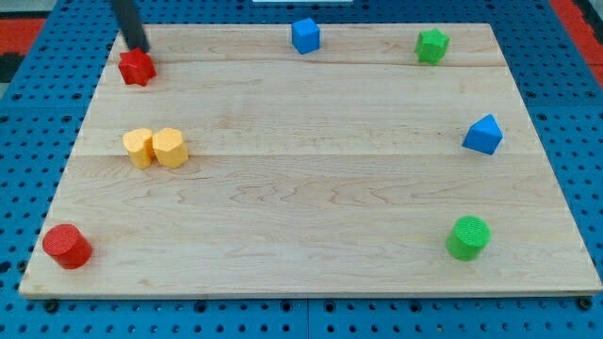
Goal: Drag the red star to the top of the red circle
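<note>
The red star (137, 68) lies near the board's top left corner. My tip (140, 48) rests at the star's top edge, touching it or nearly so; the dark rod rises out of the view's top. The red circle (67, 246), a short cylinder, stands at the bottom left corner, far below the star.
Two yellow blocks (155, 148) sit side by side between the star and the red circle. A blue block (305, 36) and a green star (432, 45) lie along the top edge. A blue block (483, 135) is at the right, a green cylinder (468, 236) at the bottom right.
</note>
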Tool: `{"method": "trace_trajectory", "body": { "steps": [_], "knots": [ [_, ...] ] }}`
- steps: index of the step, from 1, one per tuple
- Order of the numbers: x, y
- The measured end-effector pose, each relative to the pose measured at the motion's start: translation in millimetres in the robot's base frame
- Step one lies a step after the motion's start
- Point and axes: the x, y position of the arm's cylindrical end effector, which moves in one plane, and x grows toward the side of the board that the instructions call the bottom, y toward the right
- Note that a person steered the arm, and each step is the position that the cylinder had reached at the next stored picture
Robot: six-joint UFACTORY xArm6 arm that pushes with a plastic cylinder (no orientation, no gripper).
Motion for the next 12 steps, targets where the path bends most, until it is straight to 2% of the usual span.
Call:
{"method": "trace_trajectory", "body": {
  "steps": [2,3,4,5,6,8,10,11,12],
  "knots": [
    [138.4,-26.9],
    [170.5,-27.4],
    [119.0,-22.6],
    [75.1,-45.5],
    [126.8,-68.7],
    [223.9,-35.1],
    [207.1,-47.6],
    [254.3,-31.0],
    [278.6,-8.3]
  ]
}}
